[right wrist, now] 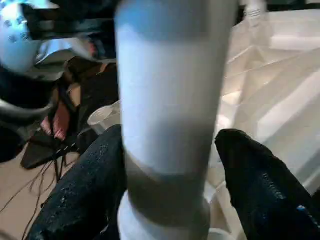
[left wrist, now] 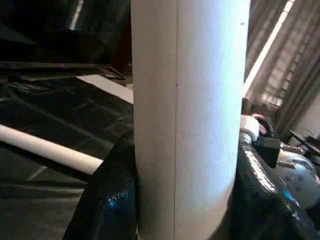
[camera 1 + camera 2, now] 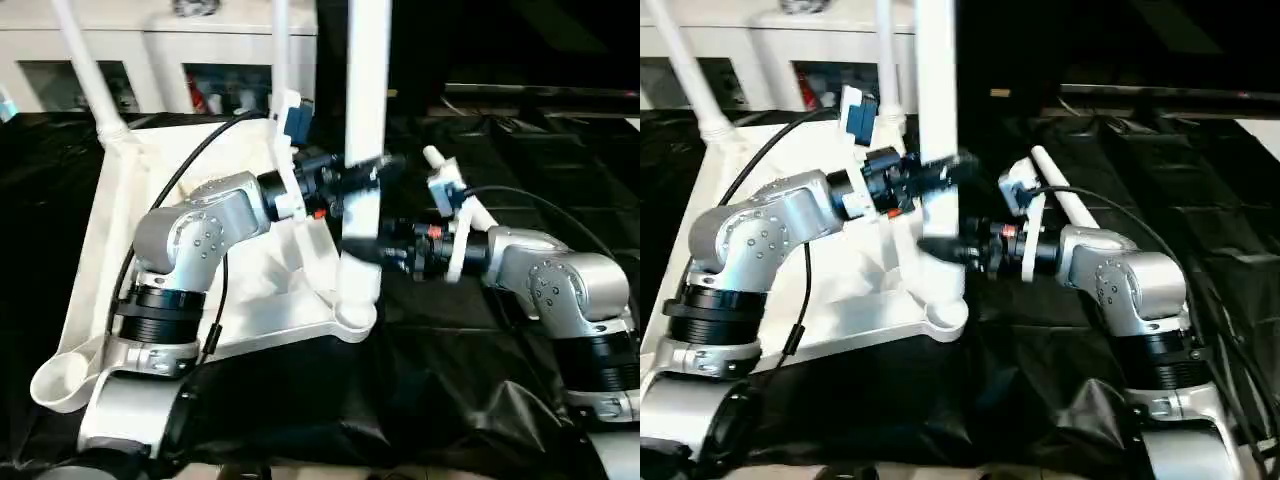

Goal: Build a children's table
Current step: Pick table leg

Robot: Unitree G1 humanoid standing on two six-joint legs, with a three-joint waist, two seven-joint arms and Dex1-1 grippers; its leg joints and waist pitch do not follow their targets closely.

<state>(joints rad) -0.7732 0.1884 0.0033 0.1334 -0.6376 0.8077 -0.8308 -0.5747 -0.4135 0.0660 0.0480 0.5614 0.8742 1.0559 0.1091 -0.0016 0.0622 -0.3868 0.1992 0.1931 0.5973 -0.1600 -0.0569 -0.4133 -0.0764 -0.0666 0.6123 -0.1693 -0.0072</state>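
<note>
**Third leg standing in its socket, both grippers at the shaft**

Here, nearest the robot, the table top (image 3: 120,230) lies upside down on the black-draped work surface (image 3: 450,400), ribbed underside up. An empty round corner socket (image 3: 62,382) sits at its near left corner. At the near right corner a white leg (image 3: 365,150) stands upright, its foot in that corner's socket (image 3: 355,318).

The left gripper (image 3: 372,170) reaches across from the left and is clenched on this leg; in the left wrist view its black fingers (image 2: 107,200) press against both sides of the shaft. The right gripper (image 3: 372,248) comes in from the right, lower on the same leg. In the right wrist view one finger (image 1: 85,190) lies against the shaft while the other stands a little off it, so this grip looks slack, perhaps yet to close; I cannot tell for certain.

Beyond the right arm, a loose leg (image 3: 1075,205) lies on the black cloth. At the far edge of the top, two more legs (image 3: 85,70) already rise from their sockets. Behind them stands a white cabinet (image 3: 150,50) with glass doors.

The step in hand, as I judge it, is seating the third leg. Next, it likely needs pressing or twisting straight down until firm, kept vertical; then the loose leg must go to the empty near left socket.
</note>
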